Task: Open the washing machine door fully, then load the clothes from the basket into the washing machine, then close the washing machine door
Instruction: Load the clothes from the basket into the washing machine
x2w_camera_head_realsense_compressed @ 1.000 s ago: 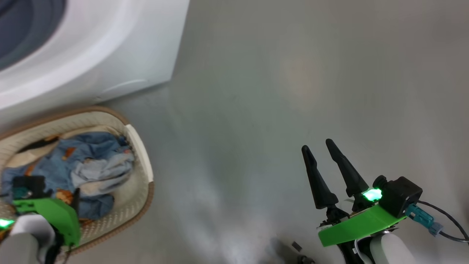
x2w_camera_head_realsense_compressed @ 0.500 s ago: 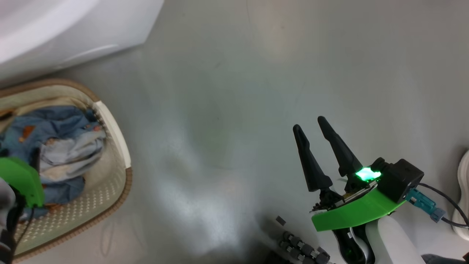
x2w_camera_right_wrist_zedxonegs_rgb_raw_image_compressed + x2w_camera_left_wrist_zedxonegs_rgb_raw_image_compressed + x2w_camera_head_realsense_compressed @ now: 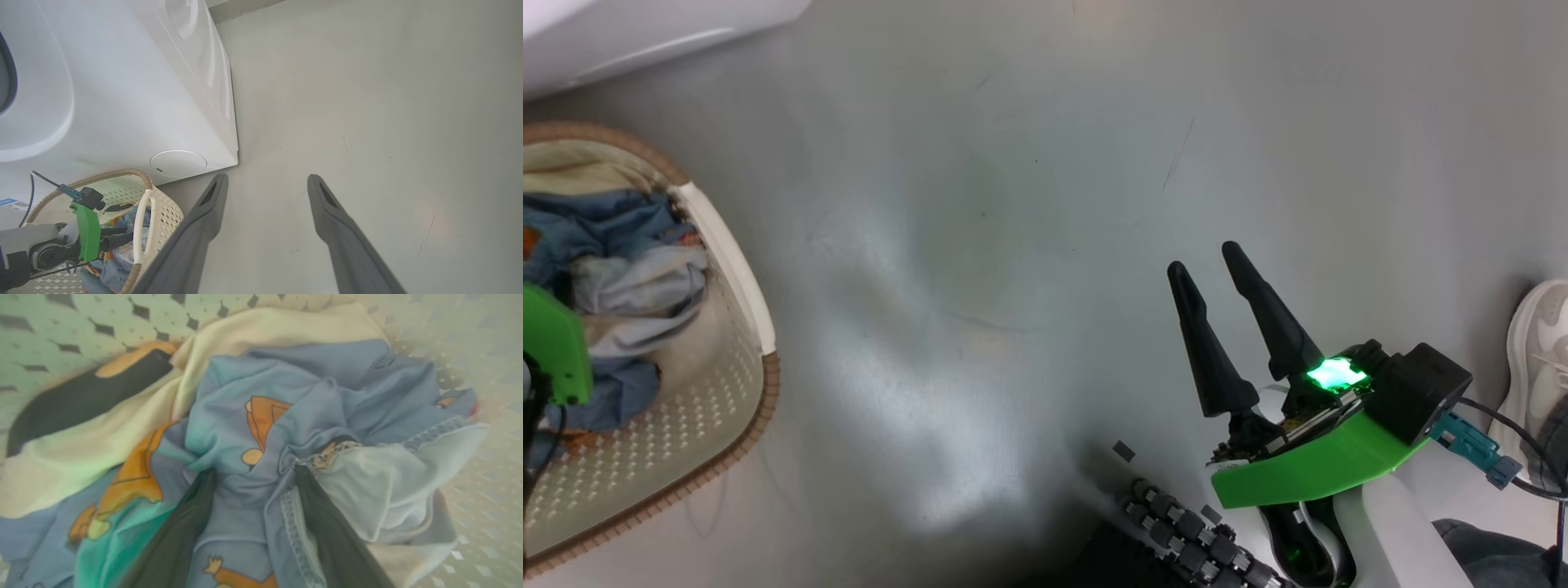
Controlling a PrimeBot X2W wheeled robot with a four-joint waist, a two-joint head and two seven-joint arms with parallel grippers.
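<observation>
While fishing in cream perforated plastic basket (image 3: 731, 263), straddles a fold of soft blue bear-printed clothes (image 3: 253, 375) with left gripper (image 3: 255, 470); pinched or not, cannot tell. Right gripper (image 3: 1202, 256) spread. Next: clamp, lift toward boxy white washing machine (image 3: 122, 81).

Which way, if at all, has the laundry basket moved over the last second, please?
No. The basket slid left in the head view, but the washing machine beside it slid likewise: the camera turned.

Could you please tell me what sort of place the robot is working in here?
Probably a laundry area, perhaps a test room: a white washing machine stands on a bare grey floor, with a basket of clothes close by it. A person's shoe shows at the edge.
</observation>
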